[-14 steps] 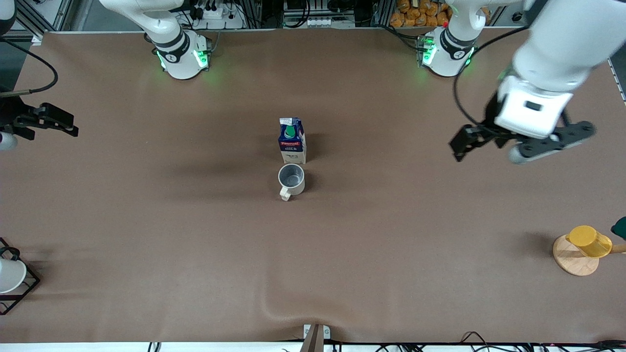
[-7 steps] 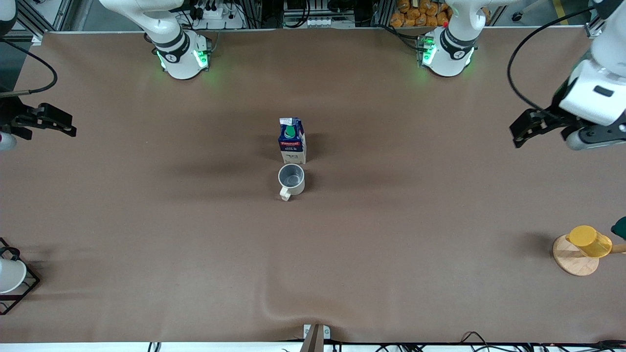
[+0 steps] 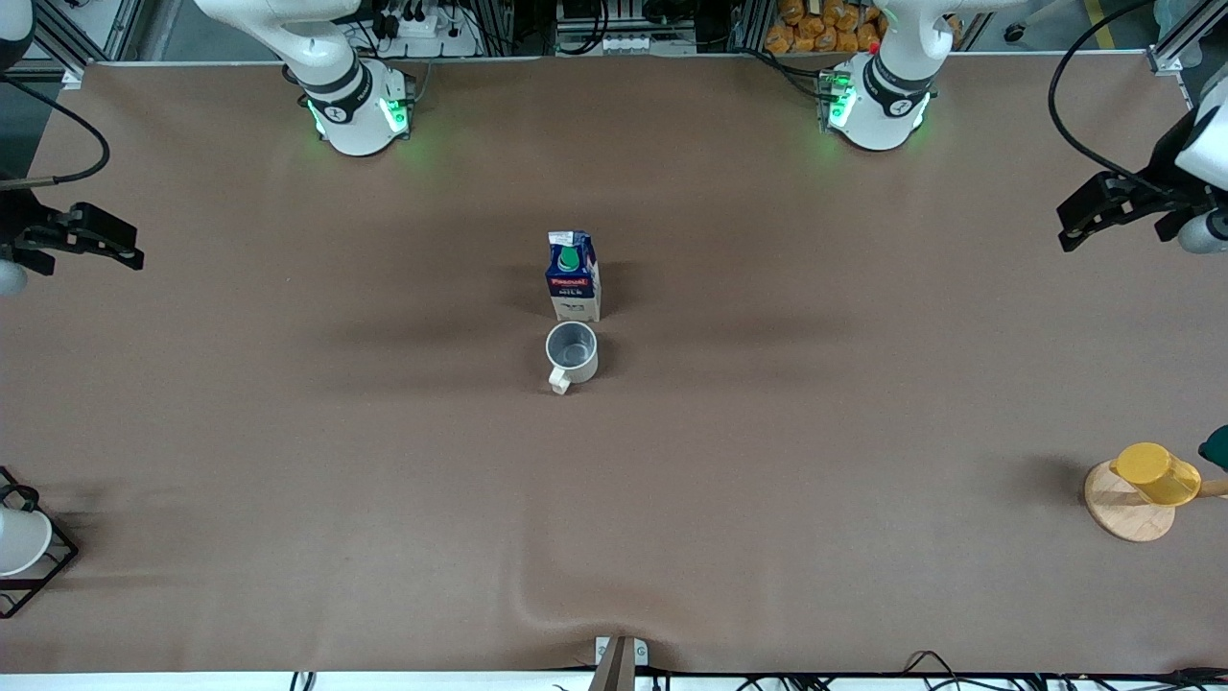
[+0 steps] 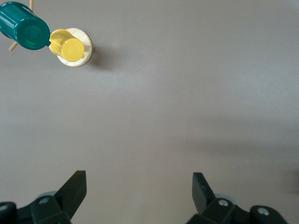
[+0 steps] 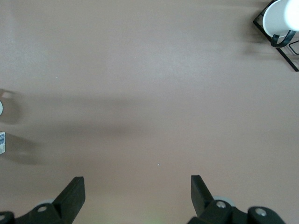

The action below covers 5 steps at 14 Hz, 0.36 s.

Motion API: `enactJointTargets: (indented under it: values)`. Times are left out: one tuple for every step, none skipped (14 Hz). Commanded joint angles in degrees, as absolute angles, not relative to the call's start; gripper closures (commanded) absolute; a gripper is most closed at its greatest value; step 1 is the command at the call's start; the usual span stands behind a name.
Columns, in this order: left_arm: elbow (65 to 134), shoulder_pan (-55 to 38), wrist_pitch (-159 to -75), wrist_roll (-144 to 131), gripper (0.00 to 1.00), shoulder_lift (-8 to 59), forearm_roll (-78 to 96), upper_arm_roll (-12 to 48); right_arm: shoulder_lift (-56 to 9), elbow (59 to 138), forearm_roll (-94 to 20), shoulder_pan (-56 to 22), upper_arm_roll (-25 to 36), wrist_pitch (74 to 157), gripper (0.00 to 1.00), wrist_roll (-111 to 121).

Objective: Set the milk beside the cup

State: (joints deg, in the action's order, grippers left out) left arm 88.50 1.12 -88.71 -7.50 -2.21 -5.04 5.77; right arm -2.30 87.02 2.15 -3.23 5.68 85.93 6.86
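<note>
The milk carton (image 3: 574,278), dark blue and white with a red band and a green cap, stands upright in the middle of the table. The beige cup (image 3: 572,353) with a grey inside stands just nearer the front camera, close to the carton, with a small gap between them. My left gripper (image 3: 1089,219) is open and empty, up in the air over the left arm's end of the table; its wrist view (image 4: 139,184) shows only bare mat between the fingers. My right gripper (image 3: 113,248) is open and empty over the right arm's end, and its wrist view (image 5: 138,189) shows bare mat too.
A yellow cup (image 3: 1156,473) sits on a round wooden stand (image 3: 1122,507) at the left arm's end, near the front camera, beside a dark green cup (image 4: 23,26). A white cup (image 3: 19,539) in a black wire rack (image 3: 38,564) is at the right arm's end.
My left gripper has swung away from the middle toward the left arm's end of the table and risen. The right gripper has barely moved. Milk and cup have not moved.
</note>
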Motion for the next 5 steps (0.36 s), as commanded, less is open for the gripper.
enactJointTargets:
  values:
    - [87.1, 0.4, -88.1, -4.9, 0.0, -2.8, -4.0, 5.4, -2.9, 85.8, 3.3, -3.7, 5.6, 85.6, 0.0, 6.0]
    - [86.5, -0.4, -87.4, -5.0, 0.0, -2.8, -3.9, 5.7, -3.0, 85.8, 3.3, -3.7, 5.6, 85.7, 0.0, 6.0]
    - [86.2, -1.0, -87.1, -5.0, 0.0, -2.9, -4.0, 5.7, -3.1, 85.8, 3.3, -3.7, 5.6, 86.0, 0.0, 6.0]
    - [86.1, -1.1, -87.1, -4.9, 0.0, -2.9, -3.9, 5.7, -3.1, 85.8, 3.3, -3.7, 5.6, 86.1, 0.0, 6.0]
    - [86.2, -1.1, -87.1, -5.0, 0.0, -2.9, -2.9, 5.8, -3.2, 85.8, 3.2, -3.7, 5.6, 86.2, 0.0, 6.0]
